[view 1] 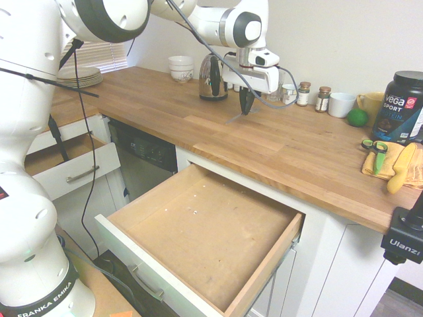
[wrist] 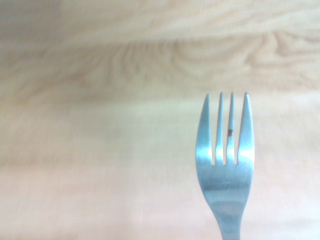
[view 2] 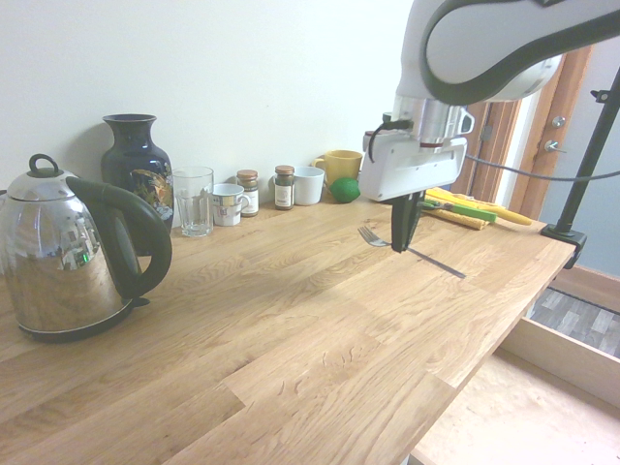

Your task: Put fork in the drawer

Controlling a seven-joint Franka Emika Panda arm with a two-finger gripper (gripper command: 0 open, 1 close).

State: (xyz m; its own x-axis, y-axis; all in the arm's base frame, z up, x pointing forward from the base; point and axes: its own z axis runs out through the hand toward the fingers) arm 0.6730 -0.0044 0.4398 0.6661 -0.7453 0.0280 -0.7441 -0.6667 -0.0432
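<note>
The gripper (view 2: 403, 244) points straight down over the wooden counter (view 1: 277, 148), and its two dark fingers (view 2: 408, 218) are squeezed tight on the fork (view 2: 373, 235). The fork lies flat in the grip, up in the air above the wood. Its prongs stick out to one side of the jaws, toward the wall side of the counter, and its thin handle sticks out the other way, toward the counter's front edge. In the wrist view the four prongs show big and shiny, with only bare wood under them. The big drawer (view 1: 264, 264) is pulled wide open, lower than the jaws and out past the front edge of the counter, well away from them. Its wood floor is bare. A smaller drawer (view 1: 73, 173) is open too, farther off to the side. Behind the jaws, along the wall, stand a glass (view 2: 194, 201), a small cup (view 2: 229, 203), two little spice jars (view 2: 265, 189), a white mug (view 2: 308, 184), a yellow mug (view 2: 339, 165) and a green lime (view 2: 345, 189). A shiny kettle (view 2: 68, 254) and a dark vase (view 2: 136, 167) stand further along. Off to the right along the counter lie green scissors (view 1: 375, 150) on a yellow cloth (view 1: 390, 162). Nothing stands on the bare wood between the jaws and the big drawer.
</note>
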